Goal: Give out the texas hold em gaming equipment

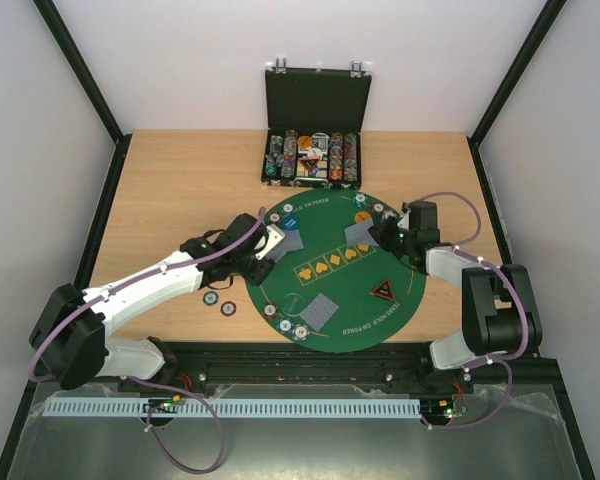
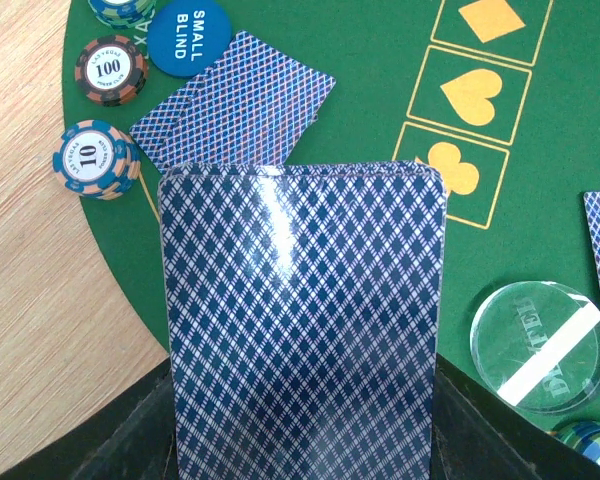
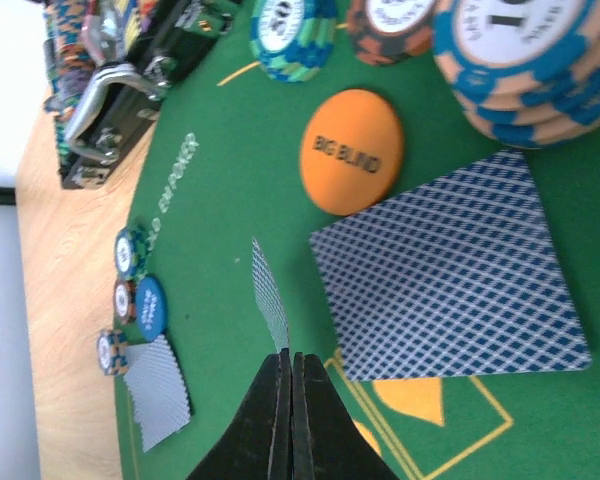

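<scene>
A light wooden table [image 1: 170,190] between white walls carries a round green felt mat [image 1: 345,280]. White rim lettering on the mat reads "EM POKER" at the far edge and "TEXAS HOLD" at the near edge; the rest is too small to read. Yellow boxes across its middle show a diamond, a heart and a club.

At the mat's left edge the left gripper [image 1: 272,243] is clamped on a deck of grey-blue diamond-backed playing cards [image 2: 300,320]. The deck hides most of the fingers and is cut off below. Just beyond the deck on the felt lie two face-down cards [image 2: 235,100]. They touch a round blue button marked "SMALL BLIND" [image 2: 188,35]. Beside it are an orange striped chip marked "100" [image 2: 110,70] and a blue stack marked "10" [image 2: 95,158]. A clear round disc [image 2: 543,345] nearer the mat's centre carries reversed lettering that looks like "DEALER".

At the mat's right edge the right gripper [image 3: 291,358] has its fingers pressed together on a single card seen edge-on [image 3: 270,290]. Close by lie another face-down pair [image 3: 450,270] and an orange button marked "BIG BLIND" [image 3: 352,152].

A black-and-red triangular marker [image 1: 382,291] lies on the mat's near right part. Beyond the far edge stands a black hinged case [image 1: 315,100], its chip faces unreadable.
</scene>
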Motion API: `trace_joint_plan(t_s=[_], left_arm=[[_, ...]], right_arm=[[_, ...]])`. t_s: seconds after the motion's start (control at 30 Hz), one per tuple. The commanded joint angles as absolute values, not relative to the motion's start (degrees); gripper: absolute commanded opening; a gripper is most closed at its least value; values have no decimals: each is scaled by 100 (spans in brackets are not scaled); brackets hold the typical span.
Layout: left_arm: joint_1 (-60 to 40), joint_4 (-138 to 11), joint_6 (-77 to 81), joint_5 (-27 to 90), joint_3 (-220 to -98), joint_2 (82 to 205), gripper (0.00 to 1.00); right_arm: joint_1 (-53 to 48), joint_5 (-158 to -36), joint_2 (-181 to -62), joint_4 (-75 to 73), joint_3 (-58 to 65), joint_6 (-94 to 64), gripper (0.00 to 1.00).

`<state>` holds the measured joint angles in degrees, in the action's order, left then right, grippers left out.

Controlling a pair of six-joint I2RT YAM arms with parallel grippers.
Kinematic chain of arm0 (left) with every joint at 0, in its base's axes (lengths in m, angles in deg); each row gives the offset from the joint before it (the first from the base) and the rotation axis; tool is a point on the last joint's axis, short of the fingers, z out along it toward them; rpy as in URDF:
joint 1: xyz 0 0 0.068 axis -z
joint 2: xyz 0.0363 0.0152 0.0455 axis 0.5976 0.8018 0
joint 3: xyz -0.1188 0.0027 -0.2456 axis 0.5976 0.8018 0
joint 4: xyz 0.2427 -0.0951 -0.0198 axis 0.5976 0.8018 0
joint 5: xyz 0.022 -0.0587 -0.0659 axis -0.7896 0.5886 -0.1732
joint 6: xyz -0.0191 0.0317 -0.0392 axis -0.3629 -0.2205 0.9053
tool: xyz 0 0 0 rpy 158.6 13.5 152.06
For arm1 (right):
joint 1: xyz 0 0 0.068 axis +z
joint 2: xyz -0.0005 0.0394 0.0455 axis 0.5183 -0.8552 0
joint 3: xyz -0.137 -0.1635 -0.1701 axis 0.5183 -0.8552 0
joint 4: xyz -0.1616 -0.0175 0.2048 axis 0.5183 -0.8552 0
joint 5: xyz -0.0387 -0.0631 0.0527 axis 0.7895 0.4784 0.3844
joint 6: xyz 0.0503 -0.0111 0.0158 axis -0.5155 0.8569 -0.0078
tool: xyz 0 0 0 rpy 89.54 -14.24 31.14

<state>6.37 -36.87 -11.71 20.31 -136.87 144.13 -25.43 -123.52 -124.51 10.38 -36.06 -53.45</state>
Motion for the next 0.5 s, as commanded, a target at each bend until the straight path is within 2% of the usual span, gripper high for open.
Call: trace_joint_plan(t_s=[0.0, 0.17, 0.3, 0.47], left_arm=[[633, -3709, -1207, 2020, -13675, 14283, 58], [633, -3711, -1202, 2022, -13677, 14285, 58], [632, -3712, -1210, 2028, -13675, 14292, 58], [635, -3712, -1205, 2020, -13671, 14268, 58]], right_arm=[[-2620, -12052, -12669, 1334, -3729, -5456, 2], [-2647, -11583, -12560, 1070, -3817, -5293, 3], [-2679, -11244, -12507, 689, -3723, -5061, 12], [-2776, -10560, -12139, 239, -3804, -4940, 38]])
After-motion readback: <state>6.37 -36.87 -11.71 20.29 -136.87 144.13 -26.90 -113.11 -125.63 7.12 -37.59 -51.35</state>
